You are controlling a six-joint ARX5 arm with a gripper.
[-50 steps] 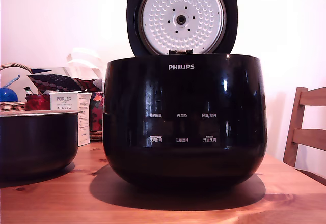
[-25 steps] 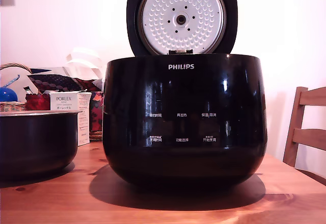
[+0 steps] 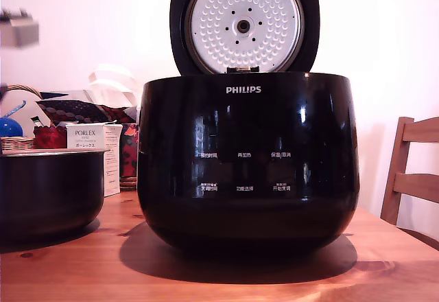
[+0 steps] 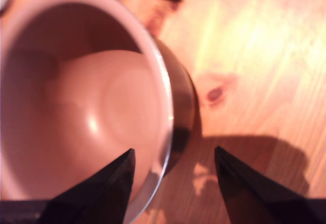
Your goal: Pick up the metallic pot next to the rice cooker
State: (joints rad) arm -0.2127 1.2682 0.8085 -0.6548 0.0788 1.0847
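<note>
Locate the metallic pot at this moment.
The metallic pot sits on the wooden table at the exterior view's left edge, beside the rice cooker and apart from it, in front of a Porlex box.

Home dining spot: wooden table point(image 3: 226, 281), chair point(image 3: 411, 171).

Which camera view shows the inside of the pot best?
The wrist view: it looks down into the pot, showing its empty, smooth inside. The exterior view shows only the pot's dark outer side and rim, cut off by the picture's edge.

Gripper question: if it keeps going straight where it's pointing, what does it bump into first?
Probably the metallic pot's rim: the open gripper has one fingertip over the pot's inside and one over the wooden table. Depth is unclear.
</note>
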